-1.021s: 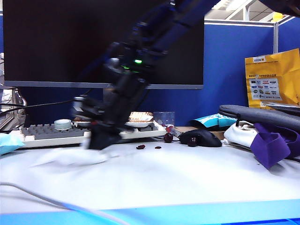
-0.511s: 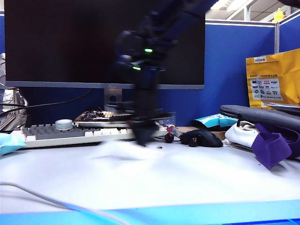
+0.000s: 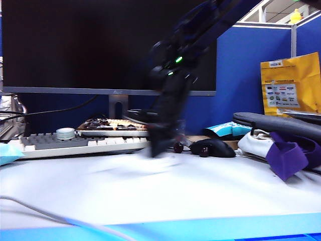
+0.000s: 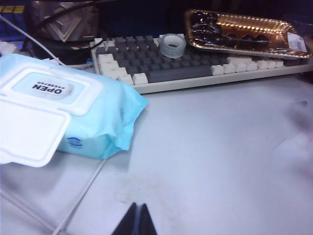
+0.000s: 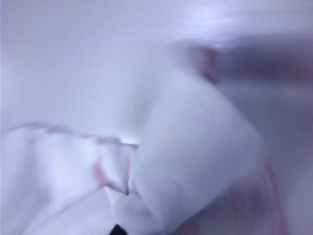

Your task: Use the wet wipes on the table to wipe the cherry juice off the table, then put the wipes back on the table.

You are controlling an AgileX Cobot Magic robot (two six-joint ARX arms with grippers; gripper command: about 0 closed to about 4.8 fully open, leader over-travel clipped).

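The left gripper [image 4: 137, 221] sits pinched shut, low over the near table [image 3: 165, 201], out of the way; the right gripper [image 3: 156, 150] holds the wipe [image 5: 195, 161] tight and presses it down to rub the juice [image 5: 100, 171], which shows pink on it. Just behind are a cherry [image 3: 178, 147], the mouse [image 3: 213, 147] and the keyboard [image 3: 80, 145]; a far swipe could bump them.

bench [image 3: 150, 196]: white, light blue front edge | wet wipe [image 5: 186, 161]: white, faint pink stains | wipes pack [image 4: 98, 112]: light blue, white lid | keyboard [image 4: 205, 68]: grey and white keys | mouse [image 3: 213, 147]: black | cloth [image 3: 286, 155]: purple | right gripper [image 3: 156, 149]: black
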